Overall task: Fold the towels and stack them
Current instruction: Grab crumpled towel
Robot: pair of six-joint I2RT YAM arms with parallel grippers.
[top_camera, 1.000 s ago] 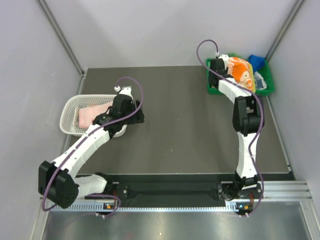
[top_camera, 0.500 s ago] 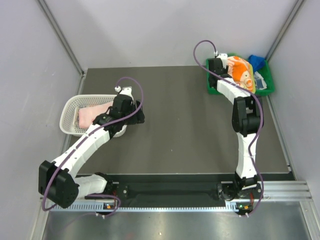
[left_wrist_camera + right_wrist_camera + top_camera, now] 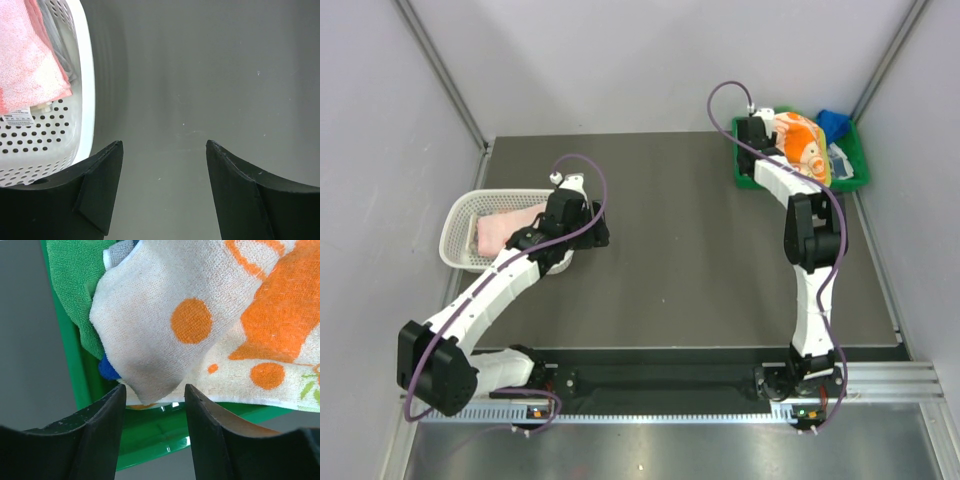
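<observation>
An orange-patterned towel (image 3: 803, 143) lies heaped on the other towels in the green tray (image 3: 750, 180). One cream corner of it (image 3: 150, 375) hangs down at the tray's rim. My right gripper (image 3: 154, 387) is open, and that corner sits just between its fingertips without being pinched. Under it show a green towel (image 3: 75, 280), a blue towel (image 3: 107, 369) and a grey edge (image 3: 120, 250). A folded pink towel (image 3: 25, 60) rests in the white basket (image 3: 86, 90). My left gripper (image 3: 164, 145) stands open over bare table beside the basket, with nothing between its fingers.
The white perforated basket (image 3: 460, 215) sits at the table's left edge and the green tray at the back right corner. Grey walls close in the table on the left, back and right. A blue cloth (image 3: 833, 122) pokes over the tray's far side.
My right gripper has shifted slightly towards the tray's left rim and its jaws have widened a little. The left arm has not moved.
</observation>
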